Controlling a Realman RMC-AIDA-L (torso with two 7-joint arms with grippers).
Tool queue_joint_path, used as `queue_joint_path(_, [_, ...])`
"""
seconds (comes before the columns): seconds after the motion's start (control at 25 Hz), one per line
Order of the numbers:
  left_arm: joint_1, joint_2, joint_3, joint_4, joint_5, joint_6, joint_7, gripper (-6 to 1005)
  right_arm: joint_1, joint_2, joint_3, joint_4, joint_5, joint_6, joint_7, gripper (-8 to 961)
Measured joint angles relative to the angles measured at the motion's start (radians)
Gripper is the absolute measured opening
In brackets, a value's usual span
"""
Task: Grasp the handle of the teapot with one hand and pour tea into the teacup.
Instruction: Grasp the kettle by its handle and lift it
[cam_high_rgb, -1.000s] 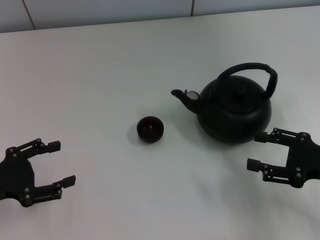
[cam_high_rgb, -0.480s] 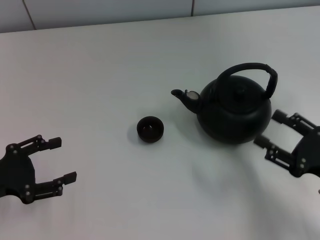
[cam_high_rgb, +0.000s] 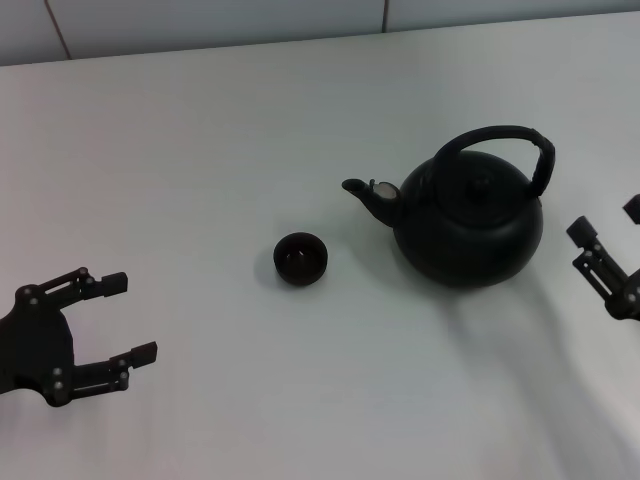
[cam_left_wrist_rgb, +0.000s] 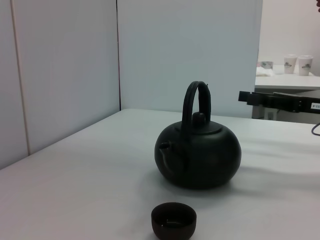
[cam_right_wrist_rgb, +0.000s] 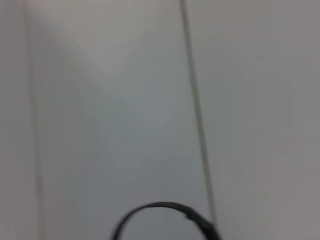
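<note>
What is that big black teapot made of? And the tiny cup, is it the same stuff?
The teapot looks like cast iron or dark stoneware: matte black, dull with hardly any shine, thick-walled. Which of the two it is cannot be told. The teacup has the same matte black outside, with a slightly glossy, brownish inside, so probably glazed ceramic.

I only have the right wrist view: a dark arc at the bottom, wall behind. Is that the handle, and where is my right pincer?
Observer: Yes, that is the handle. The head view shows the right pincer open, to the right of the teapot and not touching it.
Operator: Where is the teacup?
Observer: The teacup stands apart from the teapot on its spout side, toward the robot's left.
Operator: Is the left arm in the way?
Observer: No. The left pincer is open at the front left, away from both.
</note>
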Motion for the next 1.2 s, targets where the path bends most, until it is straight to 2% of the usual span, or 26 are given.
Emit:
queue_joint_path(0.12, [0.001, 0.001, 0.000, -0.001, 0.000, 0.003, 0.000, 836, -0.014, 0.001, 0.038, 0.047, 0.000, 0.027, -0.047, 712])
queue_joint_path(0.2, [0.002, 0.001, 0.000, -0.001, 0.000, 0.004, 0.000, 836, -0.028, 0.002, 0.068, 0.122, 0.004, 0.072, -0.135, 711])
queue_joint_path(0.48, [0.007, -0.002, 0.000, 0.004, 0.000, 0.009, -0.001, 836, -0.024, 0.004, 0.073, 0.183, 0.016, 0.124, -0.202, 710])
queue_joint_path(1.2, [0.007, -0.004, -0.013, 0.002, 0.000, 0.009, -0.001, 835, 0.114, -0.001, 0.097, 0.183, 0.054, 0.269, -0.205, 708])
